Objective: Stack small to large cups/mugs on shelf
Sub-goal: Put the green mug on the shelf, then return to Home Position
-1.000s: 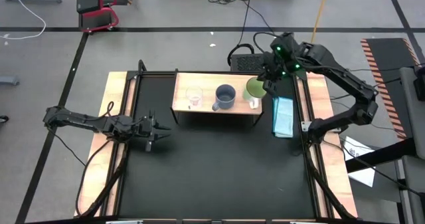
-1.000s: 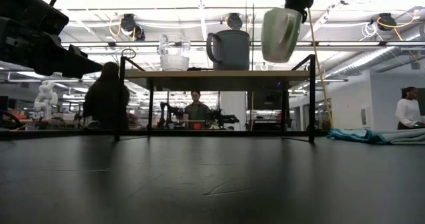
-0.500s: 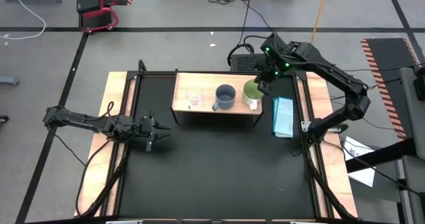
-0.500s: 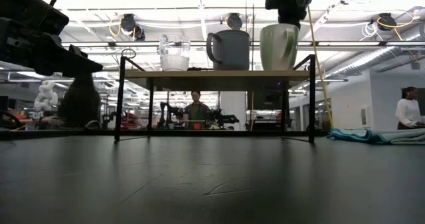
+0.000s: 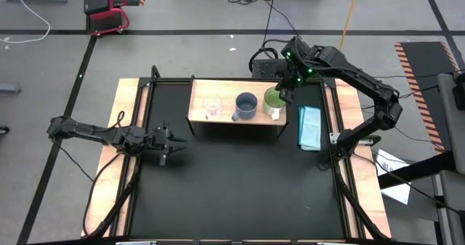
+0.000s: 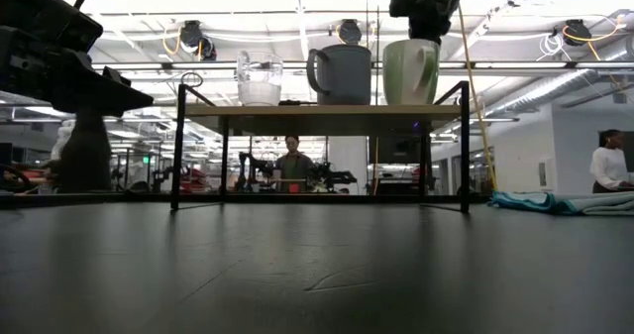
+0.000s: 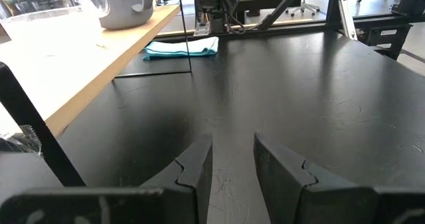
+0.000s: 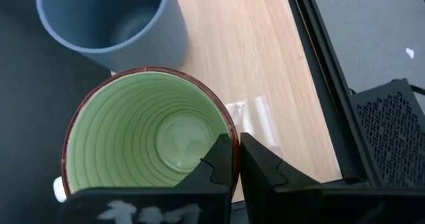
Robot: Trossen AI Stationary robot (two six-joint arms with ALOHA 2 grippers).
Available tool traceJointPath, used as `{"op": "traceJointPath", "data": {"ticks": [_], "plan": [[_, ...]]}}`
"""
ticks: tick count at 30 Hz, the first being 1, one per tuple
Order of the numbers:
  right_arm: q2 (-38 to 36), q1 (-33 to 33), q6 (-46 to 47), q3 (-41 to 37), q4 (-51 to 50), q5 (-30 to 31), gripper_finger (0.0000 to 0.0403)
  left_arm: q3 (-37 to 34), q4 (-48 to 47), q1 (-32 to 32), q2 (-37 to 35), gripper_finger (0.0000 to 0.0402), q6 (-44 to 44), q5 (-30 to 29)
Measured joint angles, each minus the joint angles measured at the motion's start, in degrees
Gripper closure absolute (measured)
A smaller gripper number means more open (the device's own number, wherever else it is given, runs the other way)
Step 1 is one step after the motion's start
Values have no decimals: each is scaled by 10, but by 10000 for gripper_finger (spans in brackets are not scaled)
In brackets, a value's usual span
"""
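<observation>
On the light-wood shelf (image 5: 227, 118) three vessels stand in a row: a clear glass cup (image 5: 211, 107) at the left, a grey-blue mug (image 5: 247, 105) in the middle, and a lime-green mug (image 5: 274, 99) with a white handle at the right. In the low view all three rest by their bases on the shelf (image 6: 322, 109). My right gripper (image 5: 285, 92) is above the green mug (image 6: 411, 71), shut on it. My left gripper (image 5: 174, 145) waits open, low over the table's left side, with nothing between its fingers (image 7: 199, 164). My right gripper pinches the green mug's rim (image 8: 230, 139), with one finger (image 8: 219, 159) inside the mug and the other (image 8: 259, 161) outside its wall. The fingers slant down from above and from the table's far right. The mug stands upright, its base on the shelf's right end.
A folded teal cloth (image 5: 310, 126) lies on the table just right of the shelf. A black box (image 5: 265, 67) sits behind the shelf. The black mat (image 5: 232, 187) in front of the shelf is bare. People stand in the room beyond the table.
My right gripper has carried the green mug down and a little toward the table's left. The mug, tilted and lifted clear a second ago, now stands upright on the shelf next to the grey-blue mug.
</observation>
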Motion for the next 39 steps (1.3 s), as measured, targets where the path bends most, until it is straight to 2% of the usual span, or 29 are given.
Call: {"op": "traceJointPath", "data": {"ticks": [17,29,39], "plan": [[0,30,-12,0,3,0,398,0,0,0,0,289,-10,0],[1,30,-1,-1,16,1,331,0,0,0,0,289,-17,1],[-1,21,-6,-1,51,2,317,0,0,0,0,289,-18,1]]}}
